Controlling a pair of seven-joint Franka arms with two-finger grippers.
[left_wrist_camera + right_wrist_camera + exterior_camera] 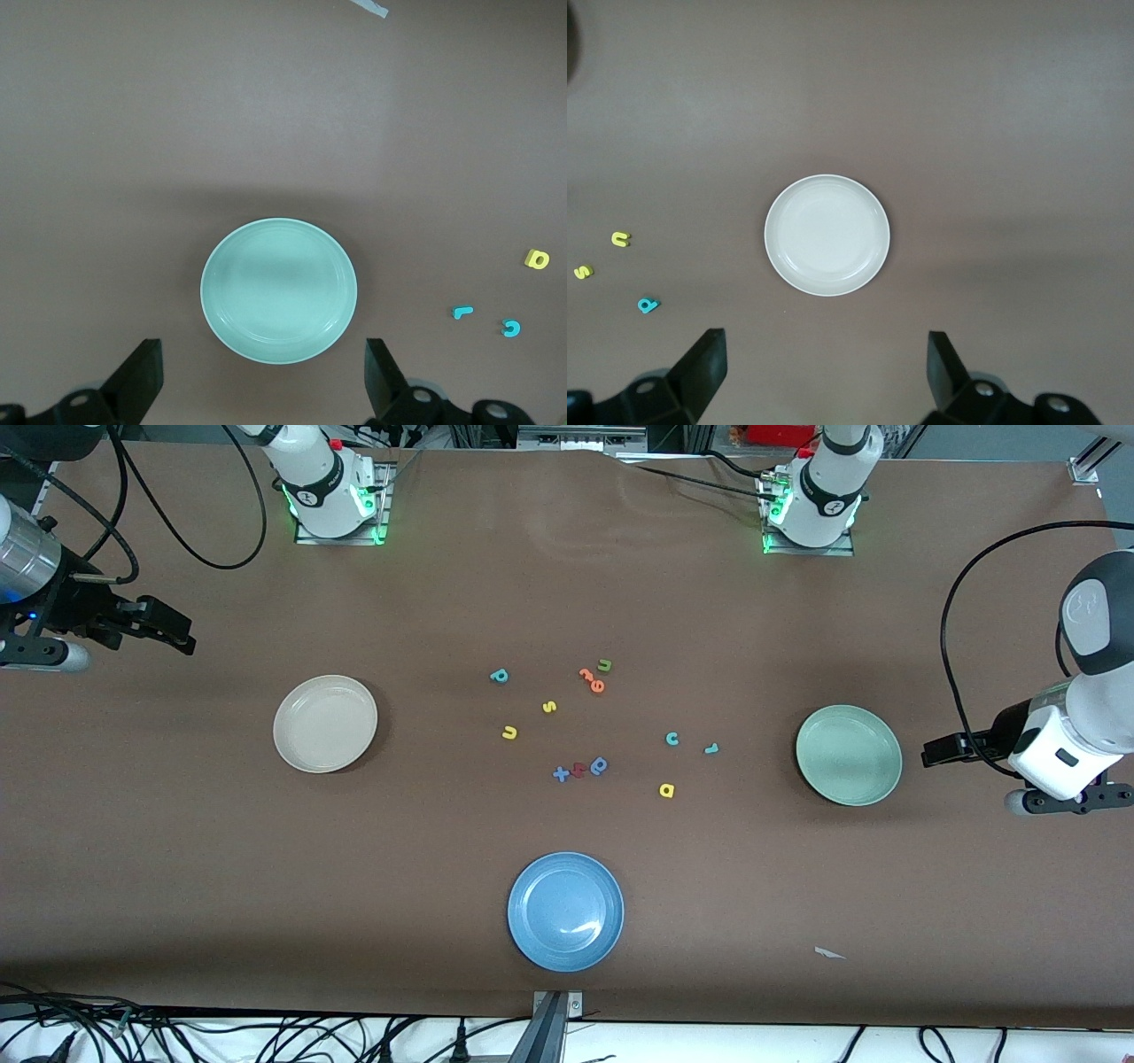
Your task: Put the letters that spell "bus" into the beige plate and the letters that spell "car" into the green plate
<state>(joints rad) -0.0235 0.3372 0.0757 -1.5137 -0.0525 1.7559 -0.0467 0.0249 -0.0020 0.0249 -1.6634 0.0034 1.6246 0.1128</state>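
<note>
Scanning near to far:
Blue plate (565,911): lower centre of frame, empty.
Letters: mid-frame; yellow a (667,790), teal c (672,738), teal r (710,748), yellow u (509,732), yellow s (549,707), teal b (499,676); facing unclear.
Obstacles: blue x (560,774) beside a blue rounded letter (600,765).
Beige plate (325,723): centre-left.
Green plate (849,755): centre-right.
Left gripper (930,752): right edge, released, partly cut off.
Right gripper (182,638): left edge, released.

I count three plates: one beige plate (325,724), one green plate (849,755), one blue plate (565,911). Twelve foam letters (587,726) mid-frame, and my two claws wide open.
</note>
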